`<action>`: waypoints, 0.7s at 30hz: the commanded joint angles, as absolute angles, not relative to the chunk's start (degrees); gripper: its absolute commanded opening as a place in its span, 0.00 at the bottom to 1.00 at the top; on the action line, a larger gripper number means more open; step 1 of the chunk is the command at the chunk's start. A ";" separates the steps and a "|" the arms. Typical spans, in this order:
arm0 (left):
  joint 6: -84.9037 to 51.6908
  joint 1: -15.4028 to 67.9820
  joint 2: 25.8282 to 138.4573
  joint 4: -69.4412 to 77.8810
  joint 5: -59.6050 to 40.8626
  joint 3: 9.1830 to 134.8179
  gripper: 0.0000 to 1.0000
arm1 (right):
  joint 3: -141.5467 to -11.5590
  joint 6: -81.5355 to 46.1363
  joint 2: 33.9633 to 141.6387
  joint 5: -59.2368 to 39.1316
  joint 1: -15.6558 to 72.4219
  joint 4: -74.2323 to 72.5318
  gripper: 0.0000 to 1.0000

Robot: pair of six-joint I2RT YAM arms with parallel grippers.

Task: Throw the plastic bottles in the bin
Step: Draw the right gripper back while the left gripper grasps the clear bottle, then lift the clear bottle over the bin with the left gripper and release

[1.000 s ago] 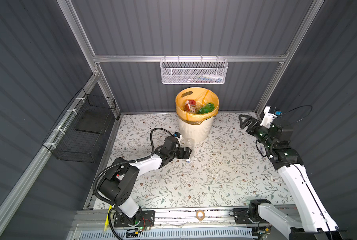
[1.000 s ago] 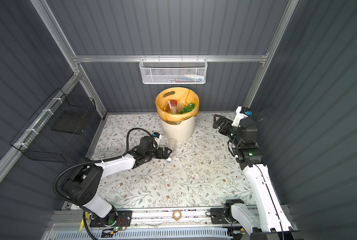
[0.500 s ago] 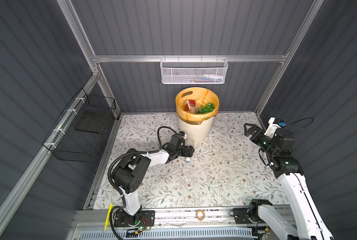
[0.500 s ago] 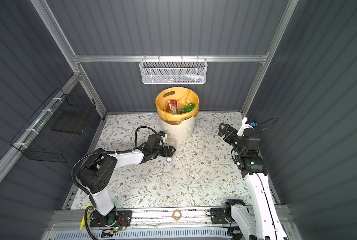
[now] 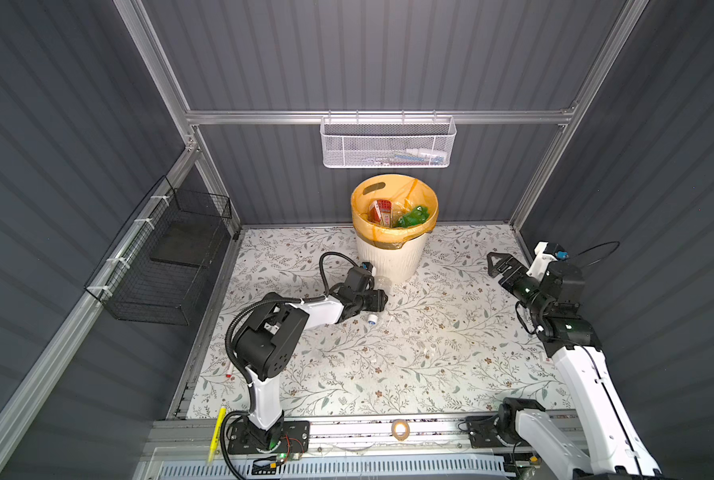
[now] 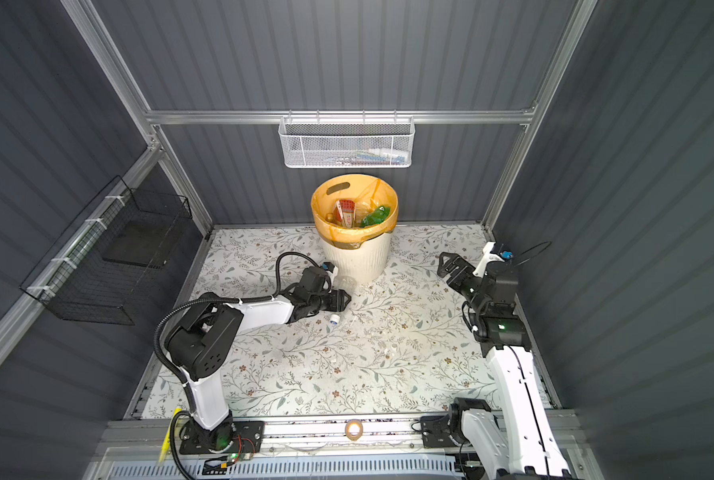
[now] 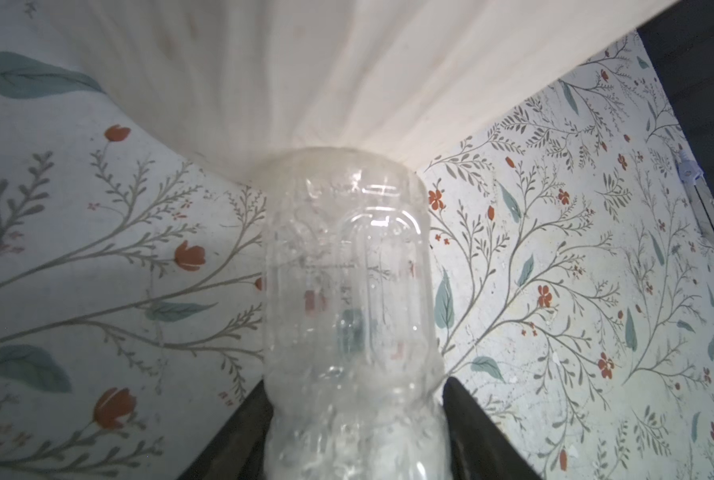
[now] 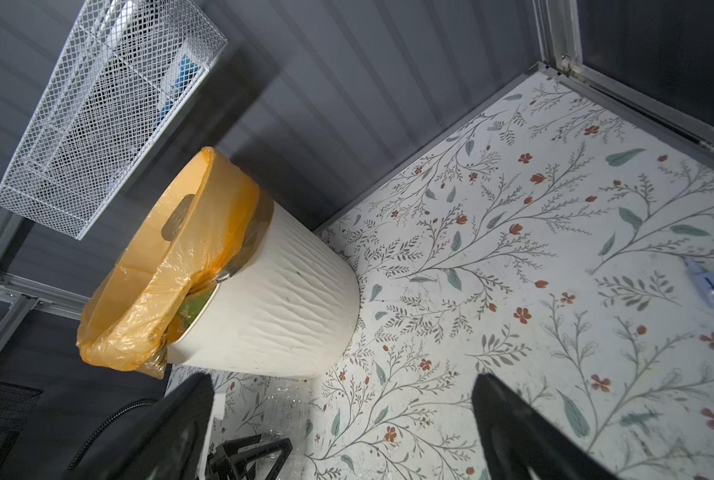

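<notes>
A clear plastic bottle (image 7: 349,291) lies on the floral floor with its base against the bin (image 7: 347,75). My left gripper (image 7: 355,415) is shut on it, one black finger on each side of its body. In both top views the left gripper (image 5: 378,301) (image 6: 341,301) lies low beside the cream bin (image 5: 390,257) (image 6: 357,257), and the bottle's white cap (image 5: 372,319) pokes out below it. Inside the orange-lined bin lie a green bottle (image 5: 415,216) and a red-labelled one (image 5: 380,212). My right gripper (image 5: 497,264) (image 8: 343,436) hangs open and empty at the right.
A white mesh basket (image 5: 388,145) hangs on the back wall above the bin. On the left wall hangs a black wire basket (image 5: 168,257). A tape roll (image 5: 399,430) sits on the front rail. A pen (image 8: 712,291) lies on the floor near the right wall.
The left gripper has gone from open to shut on the clear bottle beside the bin. The right arm has moved a little near the right wall, its gripper still open.
</notes>
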State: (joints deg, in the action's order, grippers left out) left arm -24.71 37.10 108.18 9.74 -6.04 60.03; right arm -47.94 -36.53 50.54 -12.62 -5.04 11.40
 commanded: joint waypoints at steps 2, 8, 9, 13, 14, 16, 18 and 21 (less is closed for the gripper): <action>-24.79 37.44 105.43 8.96 -5.36 58.19 0.59 | -46.72 -37.77 49.77 -13.70 -5.54 9.67 0.99; -23.02 37.44 97.36 9.33 -4.08 53.60 0.57 | -45.90 -37.54 50.14 -14.17 -5.70 9.49 0.99; -22.66 37.44 95.59 9.27 -3.73 52.67 0.57 | -45.72 -37.40 50.26 -14.39 -5.71 9.49 0.99; -20.57 37.44 85.74 9.62 -1.67 48.08 0.57 | -44.51 -36.69 50.88 -15.15 -5.70 9.79 0.99; -19.97 37.44 82.82 9.82 -0.93 46.74 0.58 | -44.15 -36.54 50.94 -15.21 -5.67 9.97 0.99; -18.89 37.44 77.04 10.31 1.01 44.25 0.58 | -43.39 -36.27 51.04 -15.12 -5.71 10.02 0.99; -17.45 37.44 71.12 10.71 3.12 41.93 0.58 | -42.55 -36.10 51.06 -14.91 -5.59 9.92 0.99; -15.28 37.42 61.76 11.63 6.50 38.62 0.59 | -41.65 -35.77 51.39 -14.81 -5.63 9.93 0.99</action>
State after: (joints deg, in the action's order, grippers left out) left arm -18.98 37.10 67.53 10.04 1.93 40.88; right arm -42.59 -36.91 51.16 -14.35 -5.50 10.39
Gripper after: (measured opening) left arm 0.589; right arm 0.991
